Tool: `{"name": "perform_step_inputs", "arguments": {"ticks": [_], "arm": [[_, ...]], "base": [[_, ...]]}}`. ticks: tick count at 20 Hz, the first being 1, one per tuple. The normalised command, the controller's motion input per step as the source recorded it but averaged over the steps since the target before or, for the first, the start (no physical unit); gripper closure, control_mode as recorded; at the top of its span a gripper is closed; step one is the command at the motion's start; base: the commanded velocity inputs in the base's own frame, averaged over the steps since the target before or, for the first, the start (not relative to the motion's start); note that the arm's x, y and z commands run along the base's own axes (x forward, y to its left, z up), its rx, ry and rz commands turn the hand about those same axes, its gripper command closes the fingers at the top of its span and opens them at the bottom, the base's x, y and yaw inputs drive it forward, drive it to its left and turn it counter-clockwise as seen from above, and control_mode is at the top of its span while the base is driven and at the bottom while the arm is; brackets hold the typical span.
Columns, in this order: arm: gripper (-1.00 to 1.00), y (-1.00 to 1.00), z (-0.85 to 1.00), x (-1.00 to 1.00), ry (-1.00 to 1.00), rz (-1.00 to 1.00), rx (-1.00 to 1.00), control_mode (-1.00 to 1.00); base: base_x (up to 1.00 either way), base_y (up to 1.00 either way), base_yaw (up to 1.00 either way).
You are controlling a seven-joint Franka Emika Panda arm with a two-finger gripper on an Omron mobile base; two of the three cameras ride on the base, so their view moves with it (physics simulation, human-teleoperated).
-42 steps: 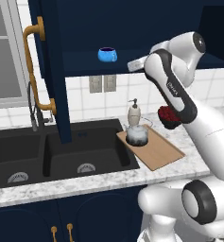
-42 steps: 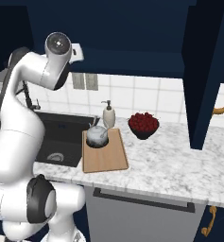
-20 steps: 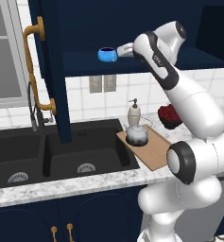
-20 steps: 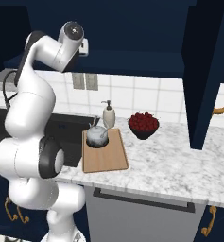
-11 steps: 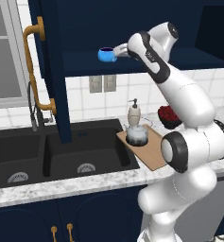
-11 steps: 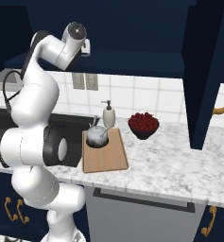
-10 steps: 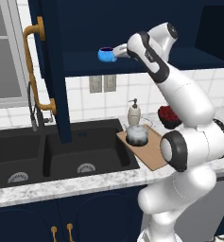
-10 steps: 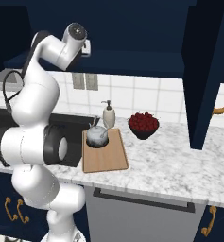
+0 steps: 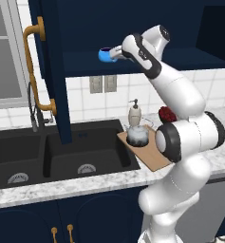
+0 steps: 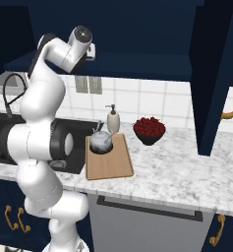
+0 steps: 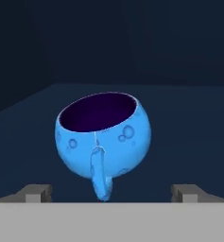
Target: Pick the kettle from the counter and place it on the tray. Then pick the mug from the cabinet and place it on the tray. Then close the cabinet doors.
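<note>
The bright blue mug (image 11: 103, 141) stands upright on the navy shelf (image 11: 179, 118) inside the cabinet (image 9: 147, 28), its handle turned toward me. My gripper (image 11: 111, 193) is open, its fingertips (image 11: 37, 193) spread wide just short of the mug, one on each side. In the left base view the mug (image 9: 104, 54) sits at the shelf's front, right at my gripper (image 9: 115, 53). The silvery kettle (image 9: 137, 135) rests on the wooden tray (image 9: 149, 154) on the marble counter (image 10: 187, 167). The cabinet doors (image 9: 50, 66) hang open, with curved brass handles (image 9: 34, 71).
A cream soap bottle (image 10: 113, 119) stands behind the tray. A dark bowl of red fruit (image 10: 149, 129) sits to its right. The black double sink (image 9: 52, 156) with its faucet (image 9: 33, 111) lies left of the tray. The right cabinet door (image 10: 214, 74) juts out over the counter.
My arm has swung sideways along the cabinet shelf and then crept closer to the mug. The kettle and tray have stayed put. The jaws have stayed wide.
</note>
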Motion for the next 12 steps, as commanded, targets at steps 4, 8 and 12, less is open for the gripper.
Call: {"name": "perform_step_inputs", "arguments": {"ticks": [4, 8, 12], "arm": [[-1.00, 0.17, 0.00, 0.44, 0.01, 0.00, 0.00, -1.00], [-1.00, 0.10, -0.01, 0.35, 0.06, 0.00, 0.00, -1.00], [-1.00, 0.03, -0.03, 0.21, 0.08, 0.00, 0.00, -1.00]], "base": [[0.00, 0.00, 0.00], [0.00, 0.00, 0.00], [0.00, 0.00, 0.00]]}}
